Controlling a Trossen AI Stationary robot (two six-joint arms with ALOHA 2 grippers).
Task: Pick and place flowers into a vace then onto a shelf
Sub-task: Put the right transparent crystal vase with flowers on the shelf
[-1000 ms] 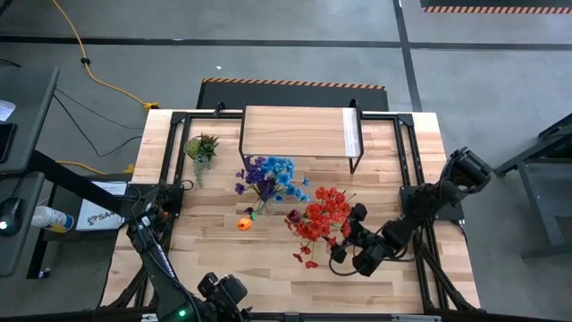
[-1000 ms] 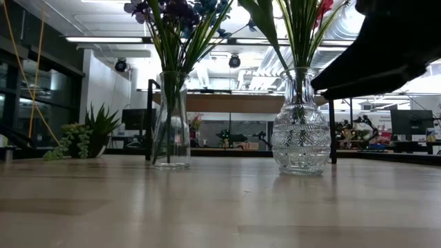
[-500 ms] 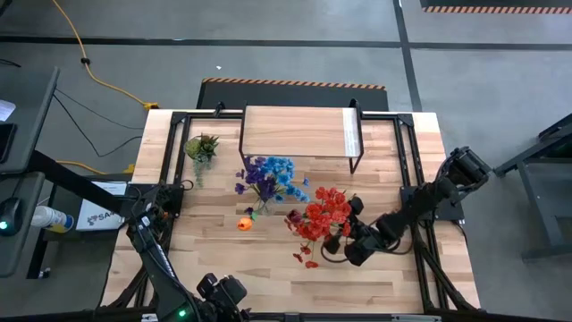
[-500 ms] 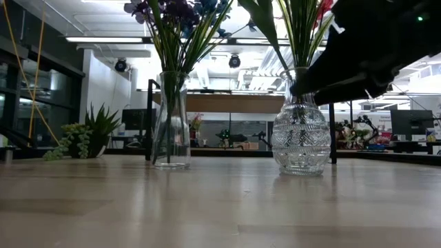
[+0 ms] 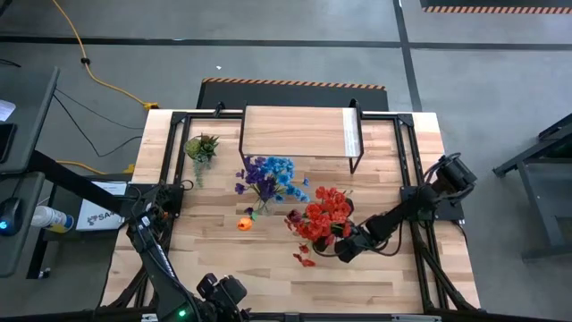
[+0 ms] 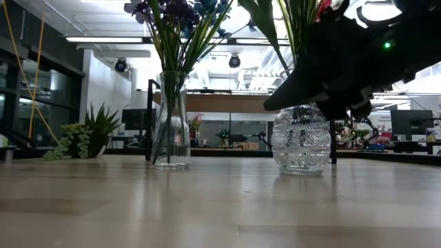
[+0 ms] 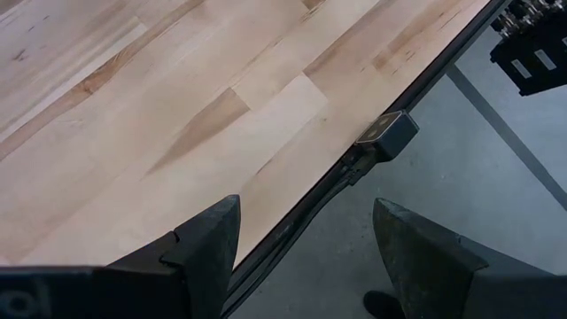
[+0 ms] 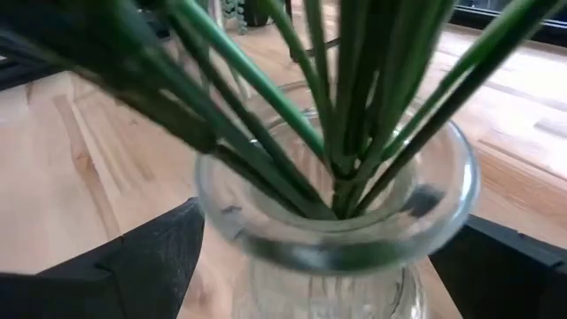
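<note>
Left tool (image 7: 301, 257): parked at the near edge of the surface (image 5: 214, 277), fingers apart with nothing between them; we leave it waiting there.
Blue and purple flowers (image 5: 268, 175): standing in the slim clear vase (image 6: 170, 120), left of centre, just in front of the shelf (image 5: 295, 131); we judge this one is not the step in hand.
Red flowers (image 5: 323, 215): stems gathered in the round cut-glass vase (image 6: 300, 141), right of centre and nearer us than the shelf.
Right tool (image 8: 328, 257): spread wide, one finger on each side of the glass neck just under the rim; we cannot tell if either finger touches the glass.
Step in hand: we judge it is gripping this vase to carry it to the shelf.
How we do it well: centre the neck between the fingers before pressing in, grip below the flared lip so it cannot slip down, close gently on the glass, keep the stems outside the pinch, lift straight up and upright.
Risk: some red blooms hang low on their stems; a tilt could spill them.
</note>
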